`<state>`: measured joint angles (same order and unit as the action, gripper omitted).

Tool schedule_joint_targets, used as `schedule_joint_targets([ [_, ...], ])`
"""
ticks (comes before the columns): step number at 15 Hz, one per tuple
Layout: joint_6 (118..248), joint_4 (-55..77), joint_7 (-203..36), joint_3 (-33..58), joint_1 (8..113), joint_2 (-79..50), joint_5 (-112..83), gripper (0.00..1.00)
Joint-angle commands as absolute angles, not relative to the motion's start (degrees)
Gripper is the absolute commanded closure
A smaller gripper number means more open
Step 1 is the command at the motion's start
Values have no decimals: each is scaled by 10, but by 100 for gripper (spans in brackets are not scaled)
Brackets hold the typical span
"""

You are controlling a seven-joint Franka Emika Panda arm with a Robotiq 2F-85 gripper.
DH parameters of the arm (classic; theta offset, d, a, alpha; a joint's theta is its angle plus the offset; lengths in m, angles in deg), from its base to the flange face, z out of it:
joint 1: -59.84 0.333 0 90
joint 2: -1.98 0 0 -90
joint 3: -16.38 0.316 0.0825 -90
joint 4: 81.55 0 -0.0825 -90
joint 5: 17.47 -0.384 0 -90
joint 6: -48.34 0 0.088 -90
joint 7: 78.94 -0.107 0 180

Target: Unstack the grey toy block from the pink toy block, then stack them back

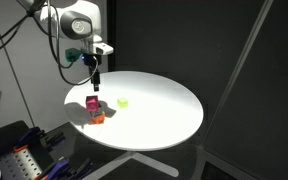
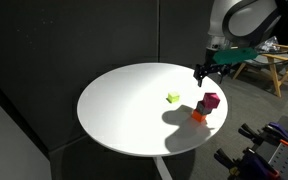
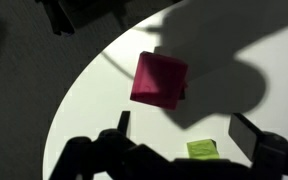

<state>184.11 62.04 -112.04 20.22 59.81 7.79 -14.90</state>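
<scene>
Panda's hand (image 1: 96,84) hovers just above the pink toy block (image 1: 92,102), no contact. Fingers spread wide, nothing btwn them. In the wrist view the fingertips (image 3: 122,122) stand well apart along the bottom edge, w/ the pink toy block higher in the frame, turned cornerwise.

The block sits near the rim of the round white counter (image 1: 169,115), on the side nearest the arm. It's on top of a dark grey block, itself on an orange block (image 1: 98,117), which shows low under them in both exterior views.

A yellow-green block (image 1: 123,102) lies on its own, apart from the stack, more toward the counter's middle.
</scene>
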Motion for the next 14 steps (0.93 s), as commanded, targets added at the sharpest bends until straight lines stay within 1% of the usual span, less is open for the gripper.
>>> schedule_joint_targets([
  [1,1852,635,-1138,198,594,79,-147,0],
  [14,1895,671,-1175,183,584,62,-143,0],
])
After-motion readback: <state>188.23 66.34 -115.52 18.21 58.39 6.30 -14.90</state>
